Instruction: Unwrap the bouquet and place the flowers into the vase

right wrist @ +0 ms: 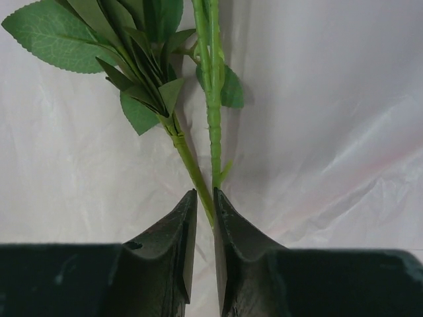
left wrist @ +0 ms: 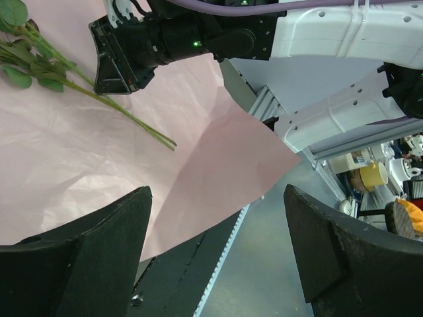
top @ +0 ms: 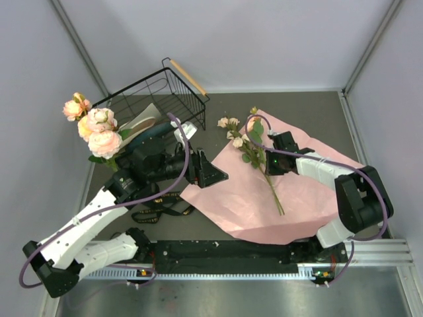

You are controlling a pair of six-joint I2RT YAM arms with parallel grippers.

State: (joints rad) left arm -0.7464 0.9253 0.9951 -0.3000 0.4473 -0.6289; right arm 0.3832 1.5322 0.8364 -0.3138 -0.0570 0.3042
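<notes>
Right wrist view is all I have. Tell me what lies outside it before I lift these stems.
Observer: The loose flowers under the right hand lie on unfolded pink paper, blooms pointing away from the arm bases.
Operator: Report the left hand.
Observer: The left hand is open over the paper's left edge and holds nothing.
Operator: Locate the other flowers.
Observer: A bunch of peach and pink roses stands upright at far left, beside the black wire basket. Its base is hidden by the left arm.
</notes>
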